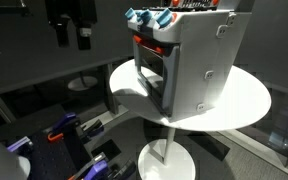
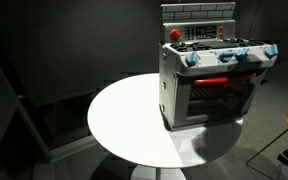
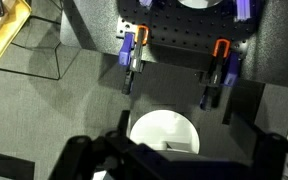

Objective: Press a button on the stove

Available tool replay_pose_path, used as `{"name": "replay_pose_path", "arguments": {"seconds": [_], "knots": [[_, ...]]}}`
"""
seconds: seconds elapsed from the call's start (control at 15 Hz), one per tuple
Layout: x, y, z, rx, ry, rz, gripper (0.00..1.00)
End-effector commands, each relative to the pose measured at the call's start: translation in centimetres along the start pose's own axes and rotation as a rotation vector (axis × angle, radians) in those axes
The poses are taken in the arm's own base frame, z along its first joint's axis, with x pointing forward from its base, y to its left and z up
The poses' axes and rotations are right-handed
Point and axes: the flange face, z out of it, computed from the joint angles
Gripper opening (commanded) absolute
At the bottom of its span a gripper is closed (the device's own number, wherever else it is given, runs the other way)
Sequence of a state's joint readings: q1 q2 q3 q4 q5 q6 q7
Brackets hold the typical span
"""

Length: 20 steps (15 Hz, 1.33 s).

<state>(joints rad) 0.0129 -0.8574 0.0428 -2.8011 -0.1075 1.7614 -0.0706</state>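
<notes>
Light-grey toy stove point(image 2: 212, 80), upright on round white table point(image 2: 124, 120), blue knobs on top

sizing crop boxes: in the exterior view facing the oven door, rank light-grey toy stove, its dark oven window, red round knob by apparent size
1. light-grey toy stove
2. dark oven window
3. red round knob, clearly the smallest
</notes>
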Motion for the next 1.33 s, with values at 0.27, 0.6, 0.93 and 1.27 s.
{"name": "replay_pose_path", "arguments": {"seconds": [0.27, 0.6, 0.93, 1.27], "knots": [[0.6, 0.6, -1.7, 0.002, 0.031, 0.023, 1.00], [2.1, 2.0, -5.5, -0.005, 0.134, 0.063, 1.00], [4.7, 5.4, -10.3, -0.024, 0.293, 0.143, 1.00], [8.1, 9.0, -14.3, -0.062, 0.434, 0.229, 1.00]]}}
